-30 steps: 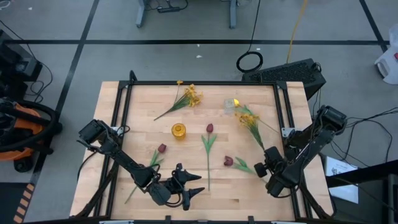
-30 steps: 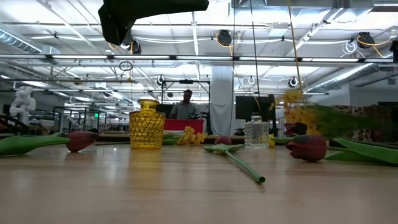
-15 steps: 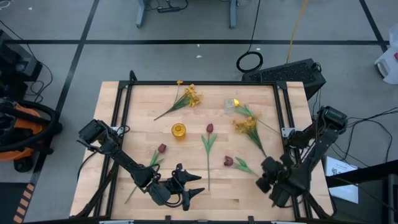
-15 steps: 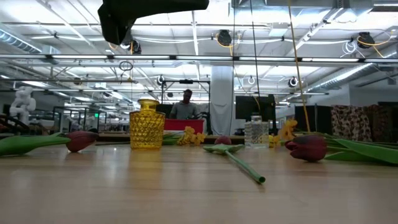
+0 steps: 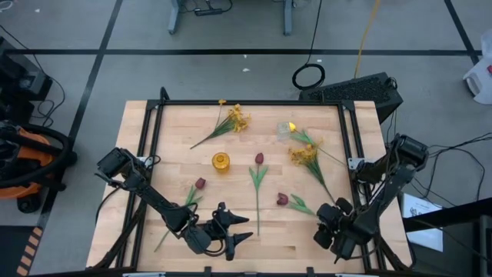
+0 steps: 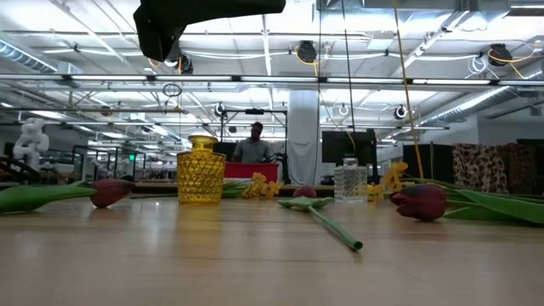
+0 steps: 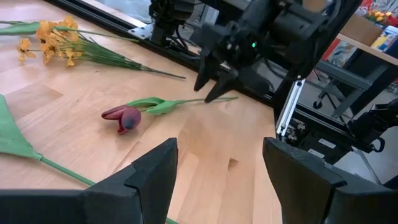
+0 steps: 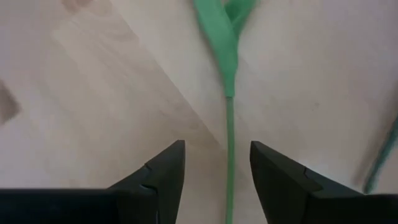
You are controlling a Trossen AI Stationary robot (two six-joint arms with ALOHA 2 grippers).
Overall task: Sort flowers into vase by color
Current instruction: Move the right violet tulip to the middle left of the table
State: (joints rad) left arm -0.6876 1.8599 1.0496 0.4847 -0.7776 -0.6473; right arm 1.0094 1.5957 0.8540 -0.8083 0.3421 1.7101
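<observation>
On the desk (image 5: 177,131) every flower lies loose: a yellow spray (image 5: 234,118) toward the far edge, another yellow spray (image 5: 306,152) on the right half, three red tulips nearer me, and the yellow vase (image 5: 221,161) and clear vase (image 5: 284,130) both standing without a flower in them. My right pincer (image 8: 216,177) hangs low over the near right corner, fingers partly open and holding nothing, straddling the green stem of the near-right red tulip (image 5: 283,199). That stem runs lengthwise straight ahead through the gap, so I judge a plain drop and close would take it. The bloom lies toward the desk's middle, away from my wrist. My left pincer (image 5: 240,228) waits wide open near the front edge, farther from this tulip. I can read no writing or brand anywhere.
</observation>
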